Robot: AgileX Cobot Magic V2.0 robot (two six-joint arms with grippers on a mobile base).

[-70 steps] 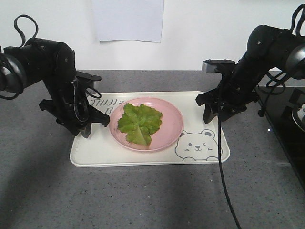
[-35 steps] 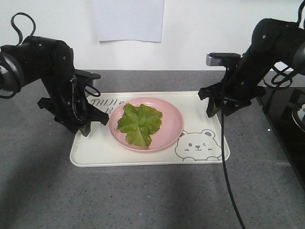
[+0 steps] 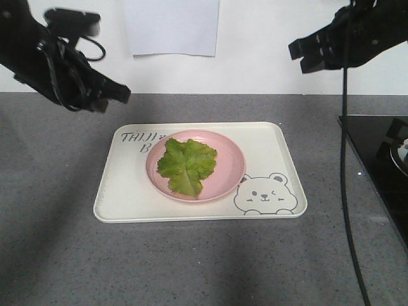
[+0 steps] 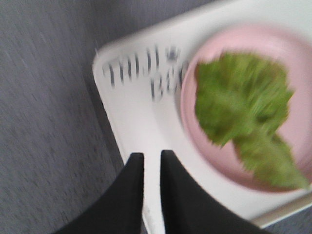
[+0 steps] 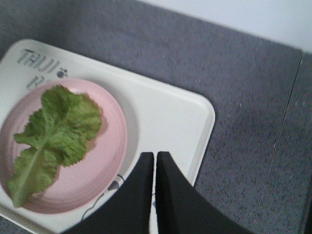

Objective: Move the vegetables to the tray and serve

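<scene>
The green lettuce leaf (image 3: 187, 164) lies flat on a round pink plate (image 3: 229, 167), which stands on the cream bear tray (image 3: 127, 191) in the middle of the grey counter. My left gripper (image 3: 109, 100) hangs high above the counter, behind the tray's left end. My right gripper (image 3: 299, 56) is high at the upper right, in front of the wall. In the left wrist view the left gripper (image 4: 152, 153) is slightly open and empty above the tray's edge (image 4: 131, 112), with the leaf (image 4: 239, 97) blurred. The right gripper (image 5: 155, 153) is shut and empty over the tray (image 5: 165, 112), beside the leaf (image 5: 56, 131).
A black cooktop (image 3: 376, 166) fills the counter's right edge. A black cable (image 3: 347, 159) hangs from the right arm down past the tray's right side. A white sheet of paper (image 3: 172, 25) is stuck on the back wall.
Both arms have lifted from beside the tray's left and right ends to high above the counter. Tray, plate and leaf have not moved.
</scene>
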